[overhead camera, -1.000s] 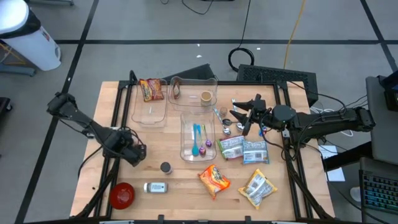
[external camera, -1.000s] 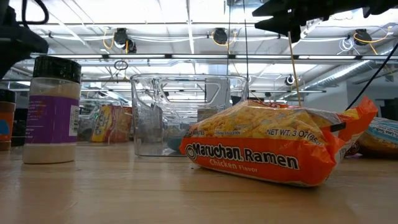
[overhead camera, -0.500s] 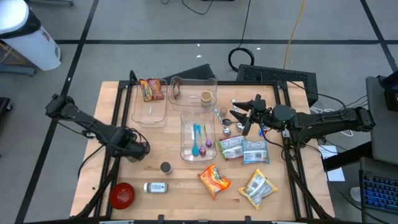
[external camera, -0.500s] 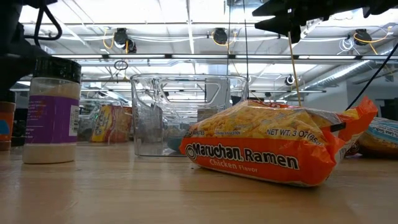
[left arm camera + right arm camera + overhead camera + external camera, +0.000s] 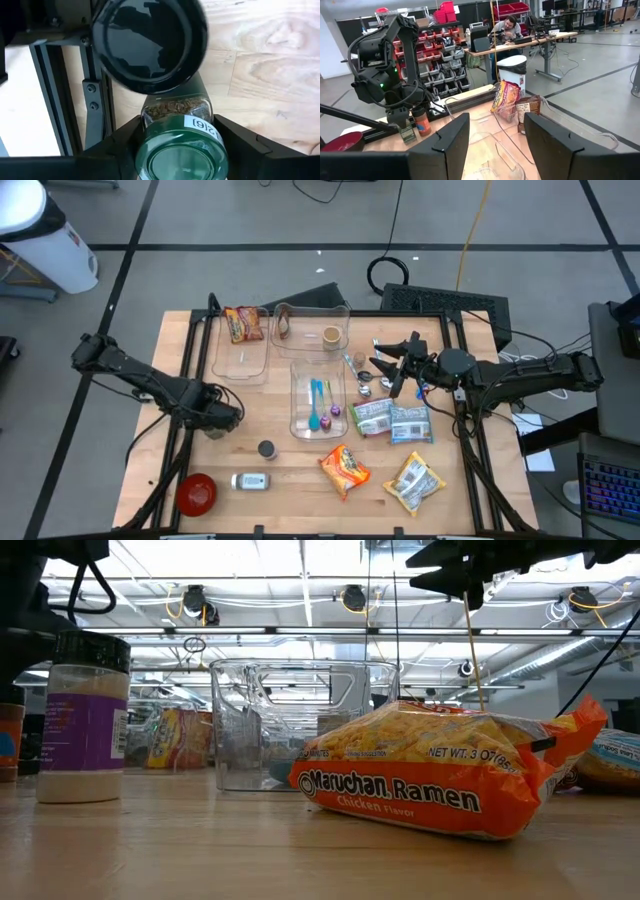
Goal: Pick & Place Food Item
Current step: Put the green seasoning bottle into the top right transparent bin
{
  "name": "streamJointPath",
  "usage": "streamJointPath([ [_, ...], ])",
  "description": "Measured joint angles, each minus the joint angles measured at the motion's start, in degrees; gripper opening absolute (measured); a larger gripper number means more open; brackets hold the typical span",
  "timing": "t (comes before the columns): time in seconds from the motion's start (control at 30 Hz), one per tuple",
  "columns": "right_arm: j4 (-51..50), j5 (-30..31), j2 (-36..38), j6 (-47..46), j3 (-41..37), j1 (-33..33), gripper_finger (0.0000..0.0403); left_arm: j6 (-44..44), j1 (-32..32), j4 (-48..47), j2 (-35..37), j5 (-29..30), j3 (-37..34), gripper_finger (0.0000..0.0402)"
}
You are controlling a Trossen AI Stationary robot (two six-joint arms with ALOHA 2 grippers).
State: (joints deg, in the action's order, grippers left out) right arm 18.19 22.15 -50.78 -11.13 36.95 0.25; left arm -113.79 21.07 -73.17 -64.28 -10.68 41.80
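Note:
A spice jar with a green lid (image 5: 181, 155) and dried herbs inside stands upright near the table's left edge. Close beside it stands a second jar with a black lid (image 5: 150, 45). My left gripper (image 5: 215, 420) points down over the green-lidded jar and is shut on it. The right wrist view shows the same jar (image 5: 406, 134) under that gripper. My right gripper (image 5: 495, 150) is held level above the table's right side, open, with nothing between its fingers. My left gripper pinches the green-lidded jar between its two fingers at the top, on opposite sides of the lid (image 5: 220, 150). The fingers come from above, pointing down. The jar sits upright; whether its base is still on the table, I cannot tell.
Clear containers (image 5: 318, 395) (image 5: 240, 345) (image 5: 312, 328) stand mid-table. A black-lidded jar (image 5: 266, 449), a lying jar (image 5: 250, 480) and a red bowl (image 5: 196, 493) sit near the front left. A ramen pack (image 5: 344, 468) and other packets (image 5: 392, 420) lie to the right.
My left gripper has moved a little toward the table's right and far edges and has sunk lower over the green-lidded jar.

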Motion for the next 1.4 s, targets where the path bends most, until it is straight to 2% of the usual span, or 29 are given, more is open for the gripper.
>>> streamJointPath([
  [0.37, -0.1, 0.07, 0.0, 0.06, 0.0, -0.01, 0.018, 7.12, -0.06, 3.05, -0.1, -2.67, 0.08, 0.021],
  [0.67, -0.04, 0.15, 0.0, 1.76, 0.0, -0.2, 0.018, 12.45, -0.02, 4.89, -0.15, -2.56, 3.92, 0.0209],
  [1.0, 0.46, 0.36, -0.02, 2.33, -0.01, -0.22, 0.018, 20.41, -1.49, 5.69, -0.12, 3.39, 12.39, 0.0208],
  [1.4, 2.95, 0.39, -0.02, 1.42, -0.02, -0.22, 0.018, 36.71, -11.14, 5.32, -0.12, 9.42, 20.43, 0.0208],
])
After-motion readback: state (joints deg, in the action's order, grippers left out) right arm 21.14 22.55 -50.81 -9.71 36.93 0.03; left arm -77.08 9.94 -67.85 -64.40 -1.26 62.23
